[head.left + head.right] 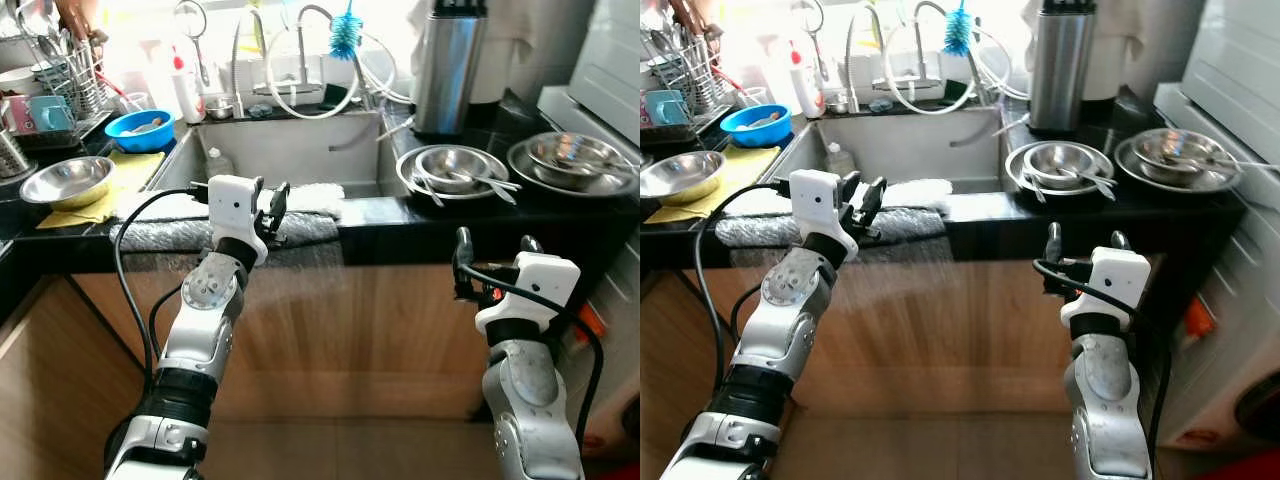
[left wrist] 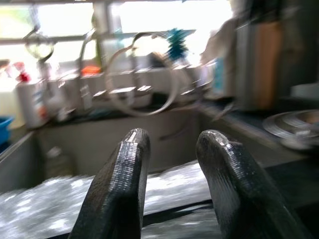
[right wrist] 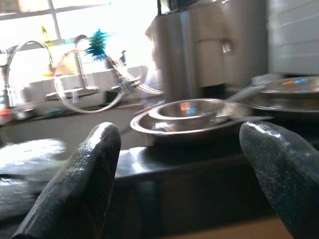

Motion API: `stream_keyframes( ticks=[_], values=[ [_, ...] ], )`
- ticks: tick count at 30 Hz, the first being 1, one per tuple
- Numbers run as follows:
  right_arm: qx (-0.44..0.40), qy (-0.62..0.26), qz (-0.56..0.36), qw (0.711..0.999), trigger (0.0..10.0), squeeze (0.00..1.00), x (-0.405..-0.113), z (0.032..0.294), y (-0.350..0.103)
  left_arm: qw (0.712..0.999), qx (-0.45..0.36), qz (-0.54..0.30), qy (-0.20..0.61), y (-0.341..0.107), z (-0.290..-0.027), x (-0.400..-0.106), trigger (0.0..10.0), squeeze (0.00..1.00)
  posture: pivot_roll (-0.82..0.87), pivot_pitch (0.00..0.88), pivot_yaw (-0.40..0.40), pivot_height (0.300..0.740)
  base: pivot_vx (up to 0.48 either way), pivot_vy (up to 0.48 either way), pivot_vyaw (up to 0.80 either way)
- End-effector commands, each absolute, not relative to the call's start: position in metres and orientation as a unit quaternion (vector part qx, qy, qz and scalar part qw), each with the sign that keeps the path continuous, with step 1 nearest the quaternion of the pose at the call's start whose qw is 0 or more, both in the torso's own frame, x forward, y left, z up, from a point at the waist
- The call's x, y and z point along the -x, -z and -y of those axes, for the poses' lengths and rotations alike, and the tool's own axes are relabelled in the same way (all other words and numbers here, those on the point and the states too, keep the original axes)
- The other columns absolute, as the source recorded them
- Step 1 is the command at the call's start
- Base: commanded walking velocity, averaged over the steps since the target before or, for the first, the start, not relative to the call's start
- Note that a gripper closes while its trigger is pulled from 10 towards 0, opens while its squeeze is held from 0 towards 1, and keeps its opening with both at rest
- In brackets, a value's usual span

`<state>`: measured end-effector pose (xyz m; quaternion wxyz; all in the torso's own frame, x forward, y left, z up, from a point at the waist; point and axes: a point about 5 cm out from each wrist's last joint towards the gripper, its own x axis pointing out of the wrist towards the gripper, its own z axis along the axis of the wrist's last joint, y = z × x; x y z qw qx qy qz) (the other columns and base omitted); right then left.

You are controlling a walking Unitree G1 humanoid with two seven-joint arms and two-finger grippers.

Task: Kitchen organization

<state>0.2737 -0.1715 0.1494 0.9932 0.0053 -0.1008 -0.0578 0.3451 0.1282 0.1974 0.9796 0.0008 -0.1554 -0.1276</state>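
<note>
A black counter [image 1: 400, 215] with a steel sink [image 1: 290, 150] runs across in front of me. My left gripper [image 1: 272, 205] is at the counter's front edge, over clear bubble wrap. Its fingers [image 2: 117, 189] stand a little apart with nothing between them. My right gripper [image 1: 495, 240] hangs open wide just below the counter edge. It is in front of a steel plate holding bowls and spoons [image 1: 455, 165], which also appears in the right wrist view [image 3: 189, 112]. A second stack of steel dishes [image 1: 570, 155] sits further right.
On the left of the counter are a steel bowl [image 1: 68, 180] on a yellow cloth [image 1: 120, 180], a blue bowl [image 1: 140, 128] and a dish rack [image 1: 60, 80]. A tall steel knife holder stands behind the plates. A small bottle [image 1: 215, 163] stands in the sink. Wooden cabinet fronts are below.
</note>
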Motion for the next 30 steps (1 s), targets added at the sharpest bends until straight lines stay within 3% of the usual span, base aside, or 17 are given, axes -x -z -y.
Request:
stream_keyframes(
  ticks=[1,19,30],
  values=[
    [-0.007,0.056,0.104,0.993,10.0,0.0,-0.274,0.173,-0.152,0.98,0.003,0.157,0.126,-0.199,-0.129,-0.345,10.0,0.0,-0.19,0.0,0.048,0.74,0.379,0.0,0.0],
    [0.027,0.02,0.11,0.993,10.0,0.0,-0.274,0.175,-0.168,0.979,0.058,0.158,0.112,-0.19,-0.111,-0.345,10.0,0.0,-0.27,0.0,-0.054,0.74,0.36,0.0,0.0],
    [0.024,0.019,0.107,0.994,10.0,0.0,-0.272,0.172,-0.167,0.976,0.062,0.17,0.124,-0.196,-0.108,-0.345,10.0,0.0,-0.26,0.0,-0.024,0.74,0.358,0.0,0.0]
  ],
)
